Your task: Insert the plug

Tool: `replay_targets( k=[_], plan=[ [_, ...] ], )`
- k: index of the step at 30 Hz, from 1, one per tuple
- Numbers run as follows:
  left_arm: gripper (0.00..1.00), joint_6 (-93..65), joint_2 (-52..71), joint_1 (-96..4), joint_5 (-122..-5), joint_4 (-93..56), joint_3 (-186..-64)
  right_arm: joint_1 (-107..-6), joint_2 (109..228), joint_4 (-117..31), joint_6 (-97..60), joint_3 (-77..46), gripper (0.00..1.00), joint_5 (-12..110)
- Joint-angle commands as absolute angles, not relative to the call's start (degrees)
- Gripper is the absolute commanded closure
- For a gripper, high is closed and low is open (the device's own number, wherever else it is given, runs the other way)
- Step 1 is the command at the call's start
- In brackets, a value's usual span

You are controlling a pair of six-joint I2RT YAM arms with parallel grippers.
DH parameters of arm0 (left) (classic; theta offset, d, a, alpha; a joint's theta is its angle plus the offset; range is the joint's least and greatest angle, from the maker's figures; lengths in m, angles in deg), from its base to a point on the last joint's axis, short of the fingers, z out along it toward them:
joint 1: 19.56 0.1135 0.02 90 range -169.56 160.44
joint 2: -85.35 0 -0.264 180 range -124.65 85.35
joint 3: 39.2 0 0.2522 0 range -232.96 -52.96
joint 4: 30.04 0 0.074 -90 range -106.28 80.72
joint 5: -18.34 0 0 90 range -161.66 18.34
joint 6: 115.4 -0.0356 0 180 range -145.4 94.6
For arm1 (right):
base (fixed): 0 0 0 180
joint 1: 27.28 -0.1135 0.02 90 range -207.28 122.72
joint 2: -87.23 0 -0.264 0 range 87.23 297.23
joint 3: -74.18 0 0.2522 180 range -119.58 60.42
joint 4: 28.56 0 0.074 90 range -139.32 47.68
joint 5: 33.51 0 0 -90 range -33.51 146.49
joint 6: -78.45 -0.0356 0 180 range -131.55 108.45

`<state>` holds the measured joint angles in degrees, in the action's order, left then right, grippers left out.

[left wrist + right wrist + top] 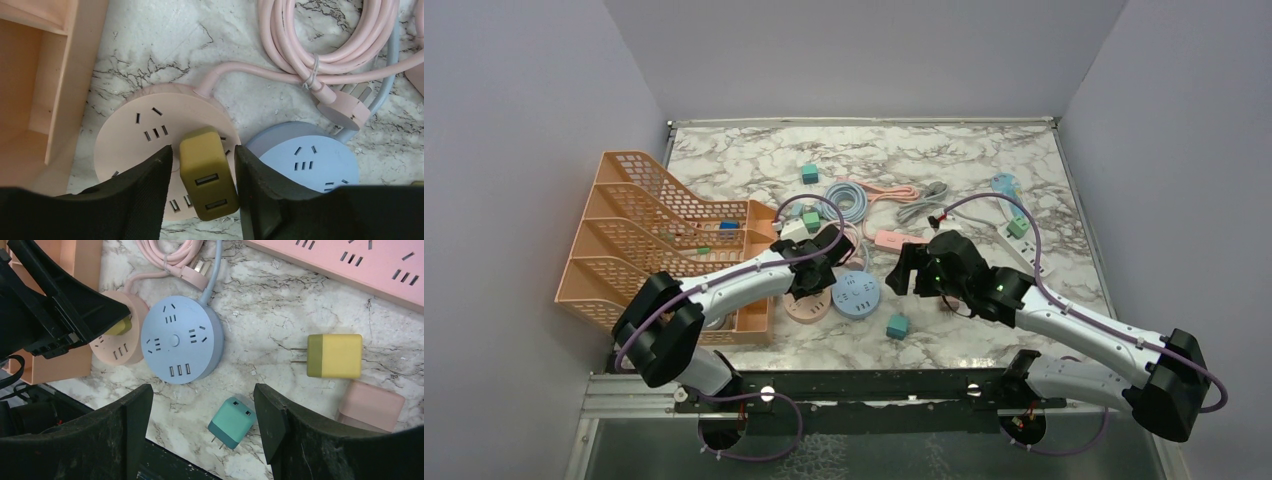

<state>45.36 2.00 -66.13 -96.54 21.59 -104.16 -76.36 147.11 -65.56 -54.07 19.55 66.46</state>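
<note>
An olive-yellow plug (207, 172) with two USB ports stands on the round pink power strip (132, 137), a little tilted. My left gripper (202, 150) straddles it. The right finger touches the plug's side, and a narrow gap shows at the left finger, so the jaws are open. In the top view the left gripper (814, 268) is over the pink strip (807, 306). My right gripper (202, 390) is open and empty, hovering above a teal plug (231, 422) that lies on the marble near the table's front edge.
A round blue power strip (181, 340) sits beside the pink one. A yellow plug (334, 355), a pink adapter (372, 406) and a long pink strip (350, 260) lie to the right. Coiled cables (320, 45) lie behind. An orange file rack (644, 230) stands at the left.
</note>
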Motion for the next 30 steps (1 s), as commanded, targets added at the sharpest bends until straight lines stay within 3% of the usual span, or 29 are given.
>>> replay_targets(
  k=[1, 9, 18, 25, 30],
  plan=[
    [0.53, 44.03, 0.79, -65.67, -98.27, 21.09, -105.93, -76.66, 146.51, -65.51, -53.29, 20.02, 0.26, 65.81],
    [0.73, 42.26, 0.23, -65.65, -97.98, 21.12, -107.0, -76.68, 146.78, -64.7, -53.65, 20.77, 0.26, 65.66],
    [0.83, 36.27, -4.34, -65.41, -97.12, 20.3, -109.83, -76.63, 147.72, -64.26, -54.09, 20.7, 0.26, 65.71],
    [1.0, 35.76, -8.79, -64.63, -95.12, 18.55, -109.0, -76.68, 148.05, -64.48, -54.48, 20.6, 0.26, 65.97],
    [1.0, 36.2, -11.41, -64.41, -93.87, 17.84, -107.48, -76.68, 147.96, -64.79, -54.69, 20.76, 0.26, 66.32]
  ],
)
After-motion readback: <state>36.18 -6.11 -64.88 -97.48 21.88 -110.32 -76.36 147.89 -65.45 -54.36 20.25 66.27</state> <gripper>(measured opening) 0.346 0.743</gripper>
